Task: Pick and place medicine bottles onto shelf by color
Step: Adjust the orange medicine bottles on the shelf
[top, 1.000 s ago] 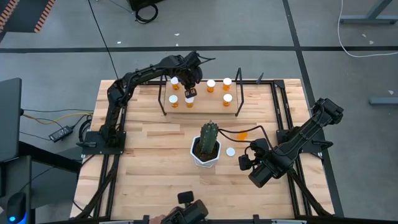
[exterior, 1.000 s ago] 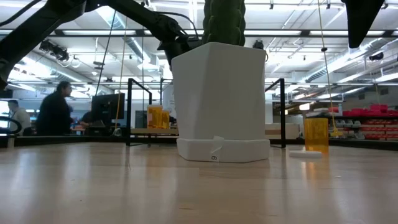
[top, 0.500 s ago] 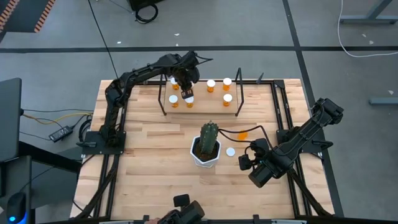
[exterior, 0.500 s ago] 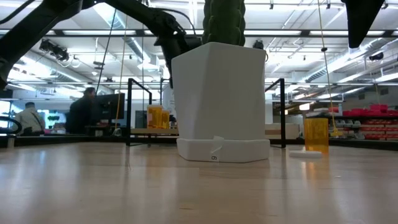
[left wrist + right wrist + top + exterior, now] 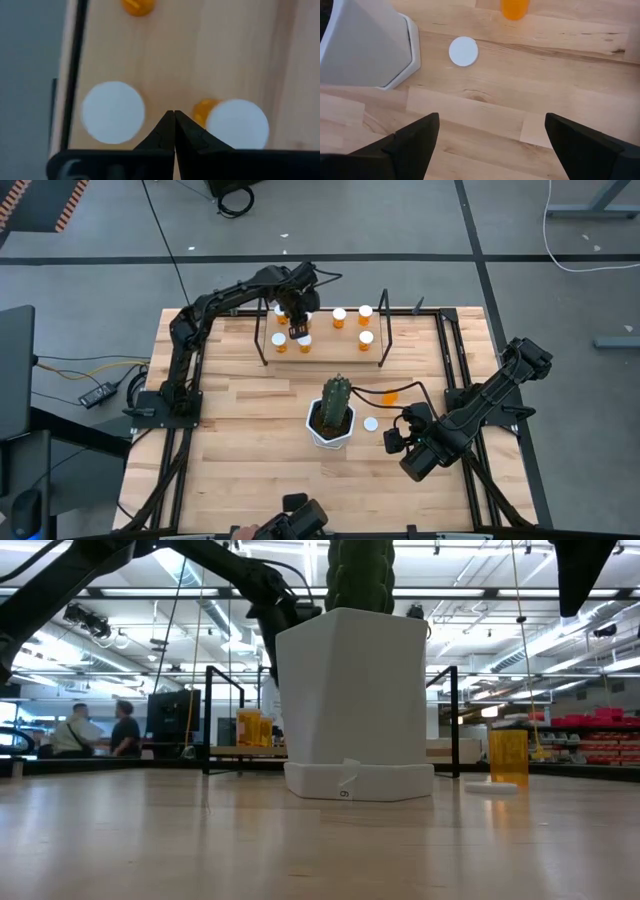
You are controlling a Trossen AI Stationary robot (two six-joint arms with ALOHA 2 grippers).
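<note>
Most medicine bottles [image 5: 340,315] already stand capped on the shelf [image 5: 322,352] beneath the empty, closed left gripper [image 5: 297,330], while ahead of the wide-open right gripper [image 5: 398,442] an uncapped bottle [image 5: 390,395] and loose cap [image 5: 371,423] remain on the table [image 5: 240,450].

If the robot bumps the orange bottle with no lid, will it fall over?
Probably yes. The open orange bottle stands upright on the table near the cactus pot; it looks tall, thin and empty, so likely light and tippy. Being round, it would probably roll once down. Its white cap lies flat beside it and should just slide.
</note>
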